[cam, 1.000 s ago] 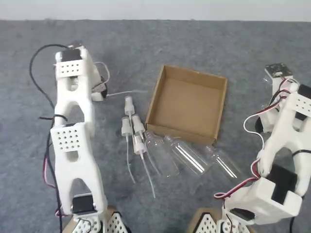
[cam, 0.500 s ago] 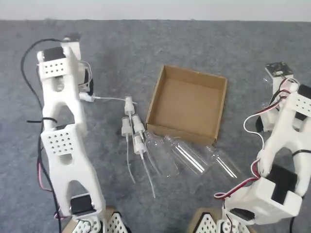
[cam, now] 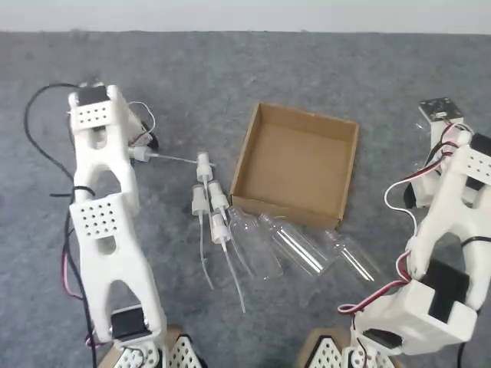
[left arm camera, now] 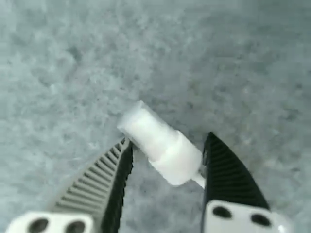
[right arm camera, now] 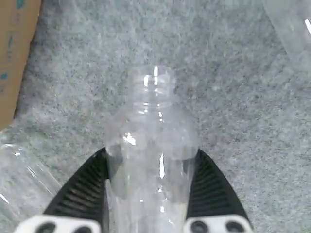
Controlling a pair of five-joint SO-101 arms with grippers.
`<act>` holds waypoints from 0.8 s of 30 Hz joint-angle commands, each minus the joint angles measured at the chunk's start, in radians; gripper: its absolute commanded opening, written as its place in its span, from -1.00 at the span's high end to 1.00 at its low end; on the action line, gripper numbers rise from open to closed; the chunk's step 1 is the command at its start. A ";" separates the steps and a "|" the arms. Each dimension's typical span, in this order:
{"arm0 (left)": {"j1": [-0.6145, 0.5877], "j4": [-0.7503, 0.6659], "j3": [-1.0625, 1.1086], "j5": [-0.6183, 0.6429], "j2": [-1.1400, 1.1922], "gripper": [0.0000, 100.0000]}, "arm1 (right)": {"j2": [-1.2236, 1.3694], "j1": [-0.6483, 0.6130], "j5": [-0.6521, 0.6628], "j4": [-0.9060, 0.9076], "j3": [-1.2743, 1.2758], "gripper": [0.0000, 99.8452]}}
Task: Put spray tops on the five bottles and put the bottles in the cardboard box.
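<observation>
Grey carpet-like surface (cam: 322, 69) with two white arms. At far left, the left pincer (left arm camera: 167, 145) is open around a white spray top (left arm camera: 156, 138). One ribbed black finger (left arm camera: 112, 179) stands on each side of the spray top's collar. From above, the thin dip tube (cam: 173, 159) of this spray top runs rightward and ends close to the nearest of the loose spray tops (cam: 203, 163).

Four loose spray tops lie on the surface just left of the cardboard box (cam: 288, 208). Their tubes trail toward the near edge. The cardboard box stands open-topped at centre and shows a bare brown floor.

Three loose bottles (cam: 295, 245), clear and uncapped, lie on their sides in a row just nearer than the cardboard box. The leftmost touches or almost touches the nearest loose spray top.

At right, the right pincer (right arm camera: 150, 155) is closed on a clear held bottle (right arm camera: 150, 116). Its black fingers (right arm camera: 85, 187) press against both sides of the body below the shoulder. The open threaded neck points away from the wrist. In that wrist view a brown corner of the cardboard box (right arm camera: 14, 48) is visible beside the held bottle.
</observation>
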 commanded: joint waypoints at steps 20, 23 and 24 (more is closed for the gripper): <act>0.003 0.110 -0.251 -0.353 0.000 0.98 | -0.071 0.012 0.011 -0.013 -0.006 0.95; 0.005 0.112 -0.223 -0.471 -0.002 0.98 | -0.071 0.012 0.011 -0.013 -0.006 0.95; 0.008 0.112 -0.199 -0.505 -0.009 0.98 | -0.071 0.012 0.011 -0.013 -0.006 0.95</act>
